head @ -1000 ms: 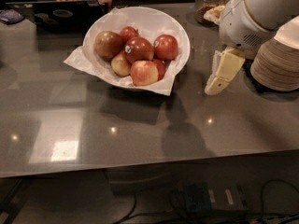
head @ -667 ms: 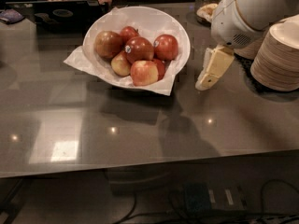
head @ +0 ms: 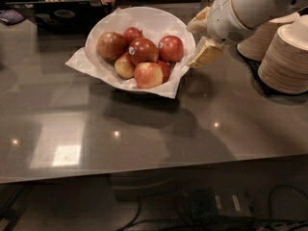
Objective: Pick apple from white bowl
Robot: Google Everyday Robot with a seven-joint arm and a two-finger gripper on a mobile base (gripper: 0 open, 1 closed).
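Note:
The white bowl [head: 103,25], lined with crinkled white paper, stands at the back middle of the grey table and holds several apples. The apple [head: 172,48], bright red with a small pale sticker, lies at the bowl's right side. A darker red stickered apple [head: 143,51] lies just left of it, with yellow-blushed apples around. My gripper [head: 193,43] hangs just outside the bowl's right rim, close to the apple but apart from it. Its pale fingers [head: 207,53] are spread and hold nothing.
Stacks of pale disposable bowls [head: 288,57] stand at the right, behind my arm. A dark laptop [head: 57,13] with a person's hands on it sits behind the bowl at the back left. The table's front edge [head: 144,170] runs across the lower part of the view.
My gripper has moved left towards the bowl's right rim, from beside the bowl stacks. The bowl and apples have not moved.

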